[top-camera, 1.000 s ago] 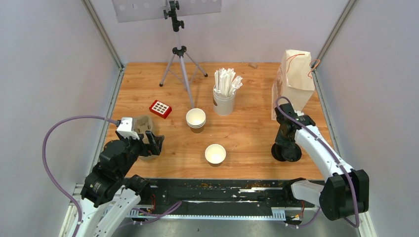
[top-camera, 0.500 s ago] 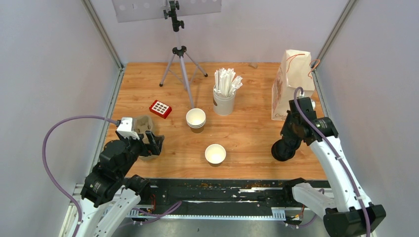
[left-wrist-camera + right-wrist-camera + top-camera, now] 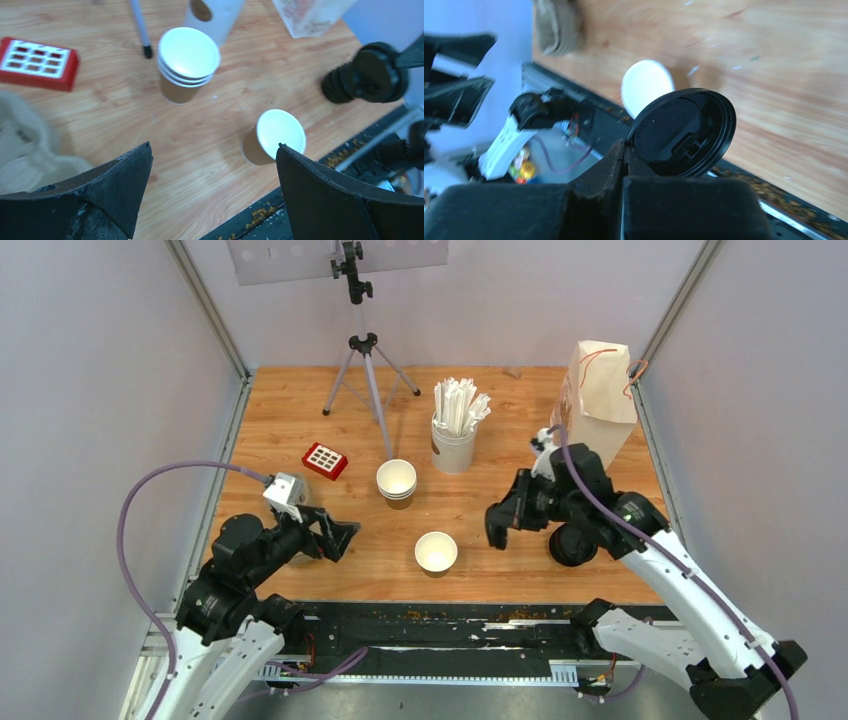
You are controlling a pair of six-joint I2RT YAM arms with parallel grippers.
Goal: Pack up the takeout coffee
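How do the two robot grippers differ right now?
The left gripper is wide open and holds nothing; the right gripper is shut, pinching a black lid by its rim. The left gripper hangs to the left of the lone open cup; the right gripper hangs to that cup's right. What they share: both hang in the air, turned towards that cup.
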